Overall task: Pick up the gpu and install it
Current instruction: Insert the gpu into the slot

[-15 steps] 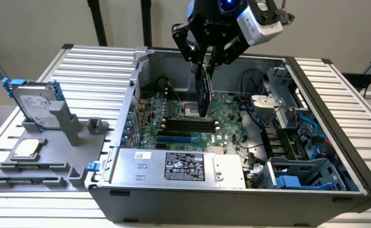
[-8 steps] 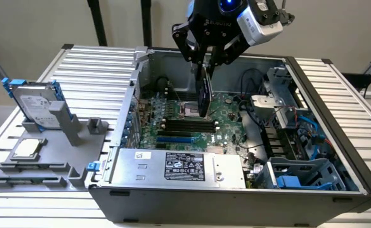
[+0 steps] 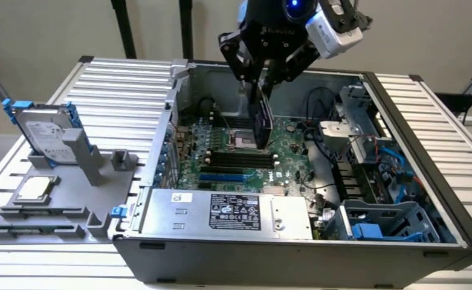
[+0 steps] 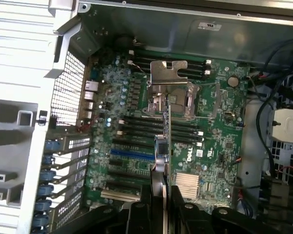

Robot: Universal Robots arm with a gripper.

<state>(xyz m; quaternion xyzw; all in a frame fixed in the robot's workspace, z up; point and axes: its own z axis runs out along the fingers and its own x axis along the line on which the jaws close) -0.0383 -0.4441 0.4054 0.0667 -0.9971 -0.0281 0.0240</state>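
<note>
My gripper (image 3: 261, 83) hangs over the open computer case (image 3: 316, 244) and is shut on the gpu (image 3: 260, 118). The card hangs edge-down, dark and thin, just above the green motherboard (image 3: 288, 151). In the wrist view the gpu (image 4: 167, 141) runs edge-on as a narrow strip out from between my black fingers (image 4: 136, 214). It crosses over the CPU socket (image 4: 178, 100) and the black memory slots (image 4: 136, 124). A blue expansion slot (image 4: 132, 153) lies beside the card's line, nearer the case's rear brackets. I cannot tell whether the card touches the board.
A silver hard drive in a blue frame (image 3: 46, 136) and a small square CPU chip (image 3: 35, 188) sit on a grey fixture at the exterior view's left. The power supply (image 3: 228, 211), a drive cage (image 3: 381, 223) and cables (image 3: 324, 109) crowd the case's interior.
</note>
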